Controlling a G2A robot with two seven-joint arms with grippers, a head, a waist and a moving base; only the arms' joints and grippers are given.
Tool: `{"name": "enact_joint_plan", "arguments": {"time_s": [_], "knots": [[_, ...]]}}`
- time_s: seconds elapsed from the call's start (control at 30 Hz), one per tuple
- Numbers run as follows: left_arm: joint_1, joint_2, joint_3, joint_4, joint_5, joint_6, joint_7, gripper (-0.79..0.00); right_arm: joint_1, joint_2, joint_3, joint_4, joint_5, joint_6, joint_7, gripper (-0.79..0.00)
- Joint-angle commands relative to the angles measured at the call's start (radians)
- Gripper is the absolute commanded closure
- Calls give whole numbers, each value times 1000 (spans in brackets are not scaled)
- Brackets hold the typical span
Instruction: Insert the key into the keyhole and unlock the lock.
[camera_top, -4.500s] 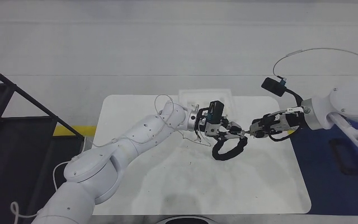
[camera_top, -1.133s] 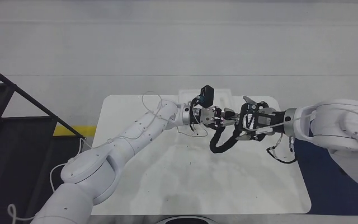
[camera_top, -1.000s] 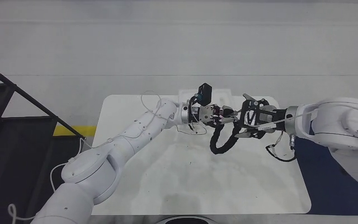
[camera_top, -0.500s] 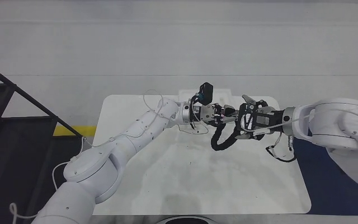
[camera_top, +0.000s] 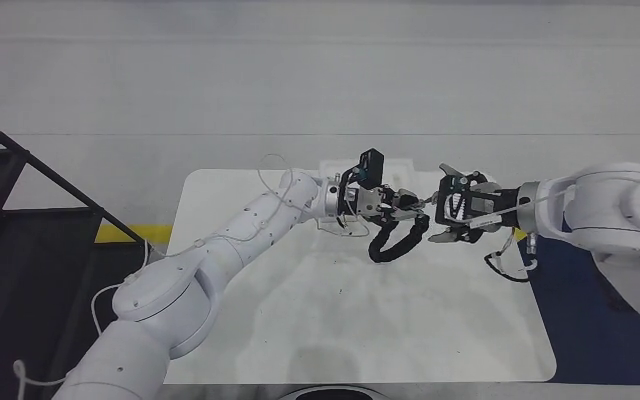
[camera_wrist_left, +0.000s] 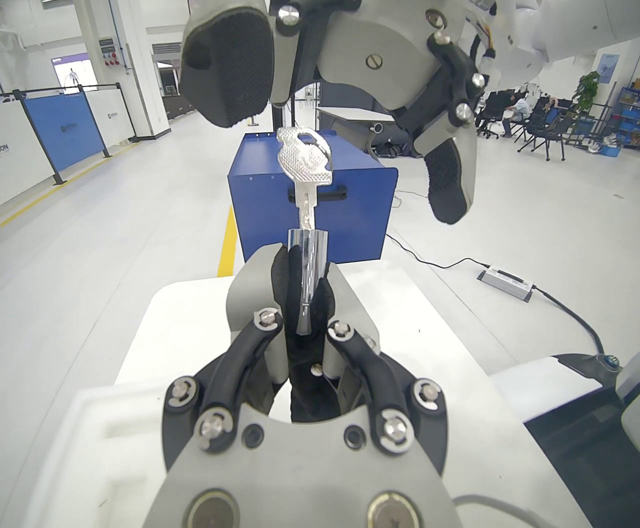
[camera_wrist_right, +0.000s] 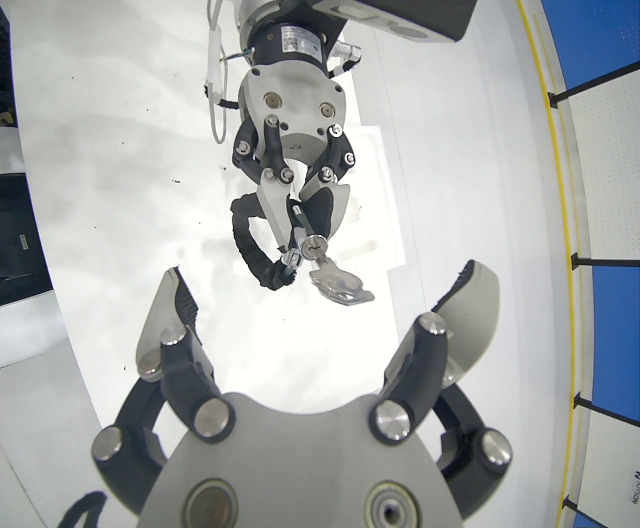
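Note:
My left gripper (camera_top: 400, 199) is shut on the chrome cylinder of the lock (camera_wrist_left: 308, 260), held above the middle of the table. The lock's black cable (camera_top: 388, 244) hangs in a loop below it. The silver key (camera_wrist_left: 304, 162) sits in the keyhole, its bow sticking out toward my right gripper (camera_top: 452, 207). That gripper is open, a short way back from the key, with one finger on either side of the bow and touching nothing. From the right wrist, the key (camera_wrist_right: 341, 286) juts from the lock face (camera_wrist_right: 314, 246) just beyond my open right gripper (camera_wrist_right: 322, 295).
The white table (camera_top: 300, 320) has a white foam tray (camera_top: 340, 168) at its back edge, behind the left wrist. A black frame (camera_top: 40, 190) stands to the left of the table. A blue cabinet (camera_wrist_left: 260, 210) stands on the floor beyond the table.
The right gripper has let go of the key and drawn back a little to the right, leaving the key in the lock. The cable loop has swung slightly toward the left arm.

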Motion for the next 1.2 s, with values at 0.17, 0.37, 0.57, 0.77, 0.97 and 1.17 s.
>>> {"name": "enact_joint_plan", "arguments": {"time_s": [0.17,0.37,0.57,0.77,0.97,1.17], "knots": [[-9,22,40,-24,-4,0,-11,0,-14,8,34,-32,-112,-76,-31,-570],[-20,39,87,-49,-40,0,-29,0,-27,4,31,-49,-208,-97,-77,-382],[-32,51,123,-75,-81,0,-47,0,-29,-1,25,-50,-251,-122,-111,-351],[-35,59,136,-93,-114,0,-65,0,-23,-8,14,-49,-270,-138,-128,-222],[-34,67,136,-106,-133,0,-82,0,-12,-17,0,-38,-272,-141,-138,-129],[-36,73,136,-111,-147,0,-92,0,-5,-23,-10,-12,-235,-132,-127,0]]}}
